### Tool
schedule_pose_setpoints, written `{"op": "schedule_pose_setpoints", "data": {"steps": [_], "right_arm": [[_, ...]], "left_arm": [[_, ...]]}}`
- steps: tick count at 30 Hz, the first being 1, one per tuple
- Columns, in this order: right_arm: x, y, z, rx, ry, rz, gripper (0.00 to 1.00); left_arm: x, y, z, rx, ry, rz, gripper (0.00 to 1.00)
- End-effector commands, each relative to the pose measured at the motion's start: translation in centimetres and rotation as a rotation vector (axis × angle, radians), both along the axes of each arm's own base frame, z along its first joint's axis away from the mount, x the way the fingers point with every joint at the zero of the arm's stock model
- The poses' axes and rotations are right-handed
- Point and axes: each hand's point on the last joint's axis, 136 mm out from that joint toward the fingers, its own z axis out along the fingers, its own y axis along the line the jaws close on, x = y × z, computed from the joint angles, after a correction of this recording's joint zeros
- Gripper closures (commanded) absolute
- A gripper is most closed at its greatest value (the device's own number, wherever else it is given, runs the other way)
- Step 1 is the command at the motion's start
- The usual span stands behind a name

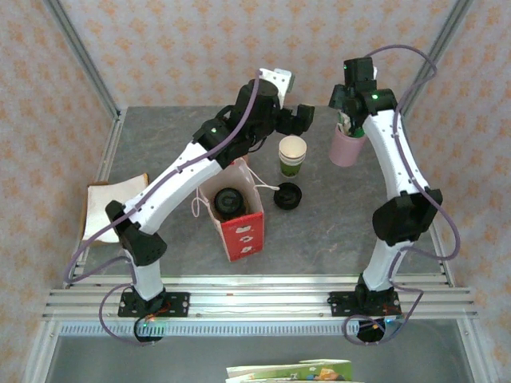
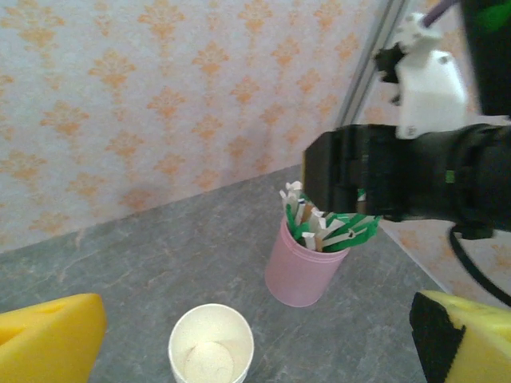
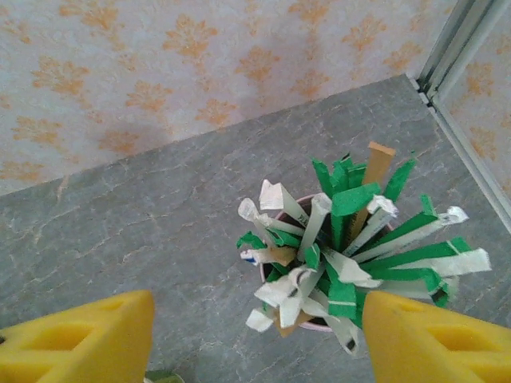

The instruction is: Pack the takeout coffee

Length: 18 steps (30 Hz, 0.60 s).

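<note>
Your right claw [image 3: 255,335] hangs with jaws apart over the pink cup [image 2: 299,275] of paper-wrapped sticks [image 3: 335,255], gripping nothing; your left claw [image 2: 255,347] gapes wide above a lidless paper cup [image 2: 211,355]. The takeout coffee [image 1: 230,201] looks already packed, its black lid showing inside the red-and-white bag [image 1: 242,235]. I judge only an add-on stick remains. Both arms stretch toward the back wall, the left arched over the bag.

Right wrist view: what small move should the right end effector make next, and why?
Probably descend slightly and close on one of the wrapped sticks. The right end effector hangs open above their pink cup, yellow fingers flanking the bundle, nothing gripped yet.
</note>
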Motion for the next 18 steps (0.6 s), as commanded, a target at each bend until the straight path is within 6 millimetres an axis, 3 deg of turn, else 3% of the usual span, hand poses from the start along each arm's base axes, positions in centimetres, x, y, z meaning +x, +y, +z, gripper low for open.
{"op": "schedule_pose_setpoints", "data": {"steps": [1,6,11,18], "right_arm": [[1.0,-0.2,0.7,-0.007,-0.018,-0.01,0.34],[2.2,-0.1,-1.1,0.006,0.011,-0.01,0.42],[2.6,-2.3,-1.9,0.042,0.022,-0.074,0.45],[2.5,-4.4,-2.9,0.146,0.038,-0.094,0.53]], "left_arm": [[0.4,-1.3,0.2,-0.03,-0.026,-0.051,0.01],[1.4,-1.1,-1.1,-0.068,0.012,-0.056,0.01],[2.1,-0.9,-1.9,-0.082,0.023,-0.053,0.01],[2.3,-2.3,-2.8,-0.09,0.054,-0.105,0.01]]}}
